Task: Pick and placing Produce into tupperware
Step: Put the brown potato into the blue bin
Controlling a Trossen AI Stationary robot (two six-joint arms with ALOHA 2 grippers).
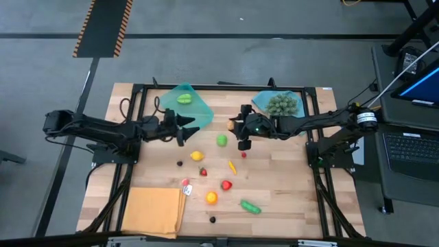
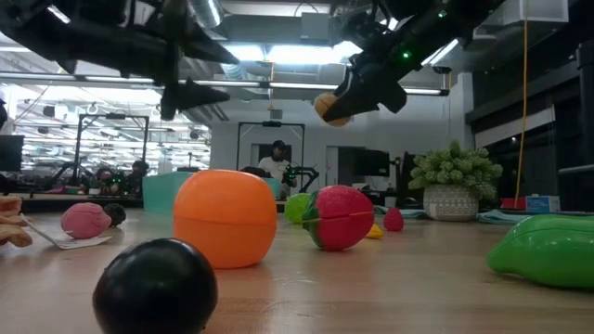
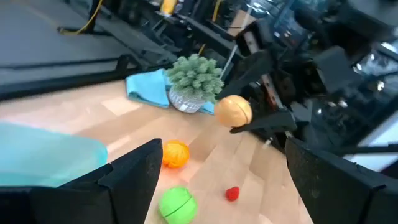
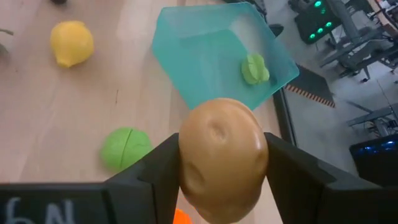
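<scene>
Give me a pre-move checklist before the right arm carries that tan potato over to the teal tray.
1. Grip: right gripper shut on the tan potato, fingers on both sides. Ok.
2. Lift: potato is held well above the table in the low view. Ok.
3. Tray space: teal tray holds only one green piece. Ok.
4. Path: left gripper sits open right beside the tray. Not ok.
5. Ground clutter: green ball lies below the route, low enough. Ok.
</scene>
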